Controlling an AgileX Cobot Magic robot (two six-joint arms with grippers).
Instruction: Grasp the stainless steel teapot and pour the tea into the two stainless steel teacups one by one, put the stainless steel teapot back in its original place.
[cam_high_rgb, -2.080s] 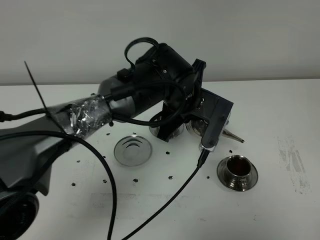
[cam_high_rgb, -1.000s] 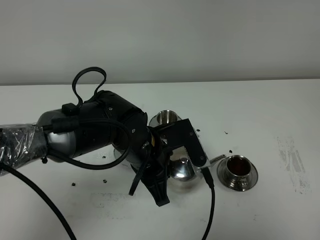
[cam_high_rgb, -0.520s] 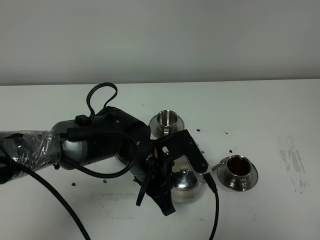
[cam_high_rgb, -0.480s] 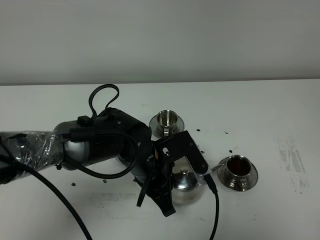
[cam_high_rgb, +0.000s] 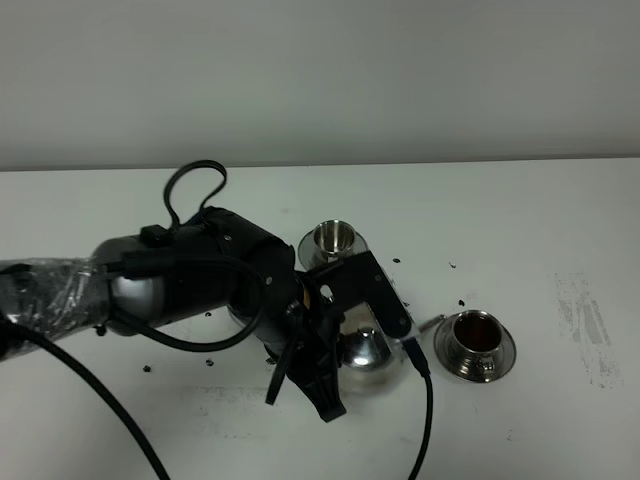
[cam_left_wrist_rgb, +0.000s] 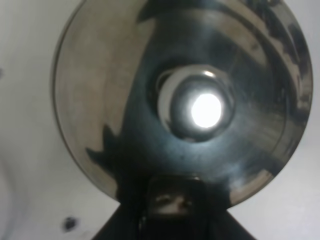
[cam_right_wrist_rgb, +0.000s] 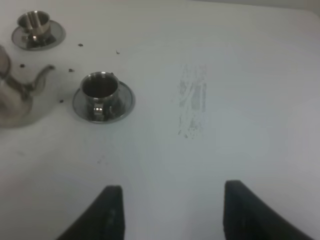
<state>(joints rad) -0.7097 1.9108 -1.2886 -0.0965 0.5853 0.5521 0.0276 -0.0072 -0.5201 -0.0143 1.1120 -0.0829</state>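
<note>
The stainless steel teapot (cam_high_rgb: 365, 350) stands upright between the two teacups, with its spout (cam_high_rgb: 430, 322) toward the right cup. Whether it touches the table I cannot tell. My left gripper (cam_left_wrist_rgb: 171, 217) is shut on its handle side; the lid (cam_left_wrist_rgb: 200, 107) fills the left wrist view. The right teacup (cam_high_rgb: 475, 338) holds dark tea on its saucer, and it also shows in the right wrist view (cam_right_wrist_rgb: 100, 87). The back teacup (cam_high_rgb: 333, 238) (cam_right_wrist_rgb: 34, 21) stands on its saucer behind the arm. The teapot's own saucer is hidden under my left arm. My right gripper (cam_right_wrist_rgb: 170, 210) is open and empty.
My left arm (cam_high_rgb: 190, 285) and its cable (cam_high_rgb: 425, 400) lie across the left and middle of the white table (cam_high_rgb: 560, 230). Small dark specks are scattered around the cups. A grey smudge (cam_right_wrist_rgb: 195, 100) marks the table to the right of the cups.
My left arm has brought the teapot from beside the back teacup down to the front. In the last half second it has shifted slightly back and left. The right gripper has not moved.
</note>
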